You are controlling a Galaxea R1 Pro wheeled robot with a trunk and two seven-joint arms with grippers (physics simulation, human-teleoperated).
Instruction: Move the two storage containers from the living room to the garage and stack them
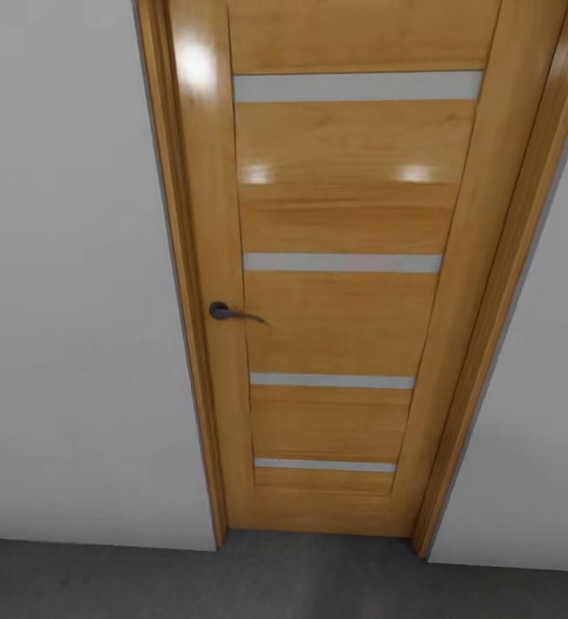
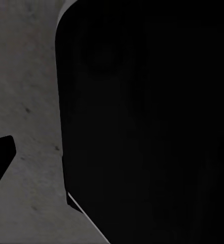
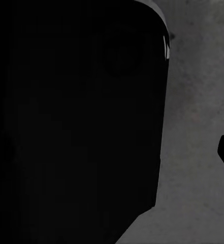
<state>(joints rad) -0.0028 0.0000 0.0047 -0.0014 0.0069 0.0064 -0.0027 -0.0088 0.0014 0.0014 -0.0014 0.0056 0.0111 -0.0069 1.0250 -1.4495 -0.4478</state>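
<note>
Transit step, judged: robot faces closed wooden door (image 1: 339,284) with dark lever handle (image 1: 232,313), pale walls (image 1: 69,284) either side, dark grey concrete floor (image 1: 275,580) at its foot.

Storage containers: whereabouts cannot tell.

Next move likely calls for opening door or turning base.

Wrist views add speckled concrete close up (image 2: 25,101) (image 3: 203,101), beside large black shapes. Claw state, both arms: cannot tell.

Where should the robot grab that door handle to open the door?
Probably by the free end of the dark lever handle, coming straight at the wooden door. The lever pivots near the door's left edge and sticks out rightward, so fingers closing above and below its tip should turn it most easily.
</note>
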